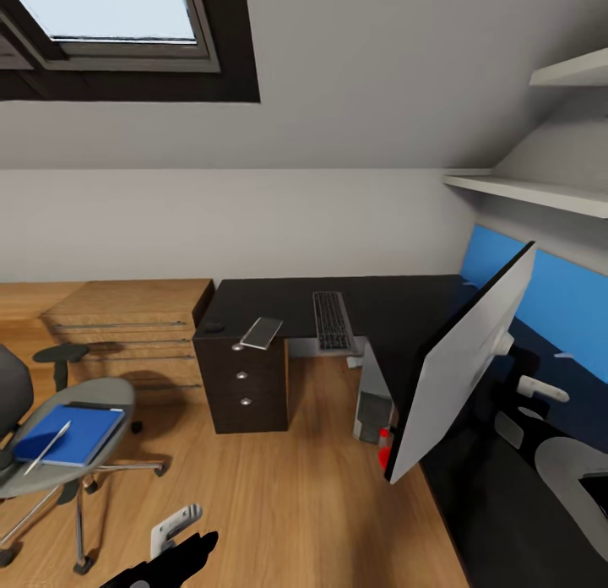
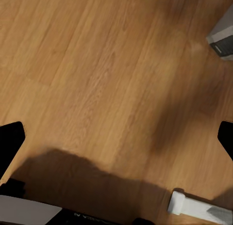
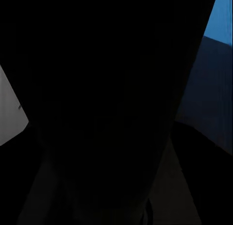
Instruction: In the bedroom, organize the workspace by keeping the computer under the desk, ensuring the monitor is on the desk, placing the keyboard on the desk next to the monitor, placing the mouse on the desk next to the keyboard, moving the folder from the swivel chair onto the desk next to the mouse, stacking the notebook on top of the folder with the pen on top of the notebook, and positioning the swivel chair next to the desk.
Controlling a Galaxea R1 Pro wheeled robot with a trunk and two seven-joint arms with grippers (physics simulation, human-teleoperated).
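The folder point(image 1: 69, 433), bright blue, lies flat on the swivel chair point(image 1: 51, 453) seat at near left, a thin pen point(image 1: 46, 447) across it. Our left gripper point(image 2: 116, 137) hangs over the wooden floor point(image 2: 97, 79), fingers spread wide, apart from the chair. Our right gripper holds the monitor; its view is nearly black. The monitor point(image 1: 464, 368) is held tilted in the air at right, with the keyboard point(image 1: 332, 320) farther back.

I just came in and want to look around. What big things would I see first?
A big monitor is held up, tilted, by our right gripper at the right, its pale back facing us. On the left, a bright blue folder lies on the grey swivel chair, with a pen across it.
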